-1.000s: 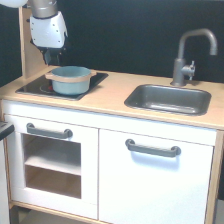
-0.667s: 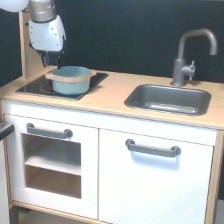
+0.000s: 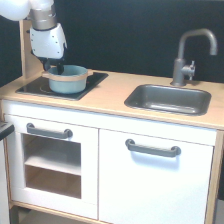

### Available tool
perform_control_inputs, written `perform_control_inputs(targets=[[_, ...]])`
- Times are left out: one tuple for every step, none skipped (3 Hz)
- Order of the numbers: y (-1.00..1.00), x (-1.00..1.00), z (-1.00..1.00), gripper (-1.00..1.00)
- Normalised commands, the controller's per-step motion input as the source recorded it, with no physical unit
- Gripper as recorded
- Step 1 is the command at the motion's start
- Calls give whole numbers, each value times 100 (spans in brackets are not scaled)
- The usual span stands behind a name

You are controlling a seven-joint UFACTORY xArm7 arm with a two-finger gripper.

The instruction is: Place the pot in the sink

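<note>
Unit: I see a white play-kitchen cabinet under a light wood countertop, with a dark wall behind it.
Arm: my white xArm comes down at the exterior view's left, over the back-left part of the stovetop.
Sink: the sink, a dark grey basin recessed at the exterior view's right, has its long axis running left-right along the counter; the grey faucet stands behind it.
Stovetop: the black stovetop lies at the exterior view's left, well apart from the sink.
Pot: the pot sits upright on the stovetop, mouth up; its short side handles point left and right, parallel to the counter's front edge.
Gripper: the gripper is at the pot's back-left rim; its fingers are dark and blurred, so I cannot tell whether they are spread or pinching.
</note>
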Motion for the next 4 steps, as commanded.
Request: perform_control_inputs(targets=[[2, 3, 11, -98], [-1, 4, 18, -99], [-2, 18, 12, -100], [-32, 84, 100, -100]])
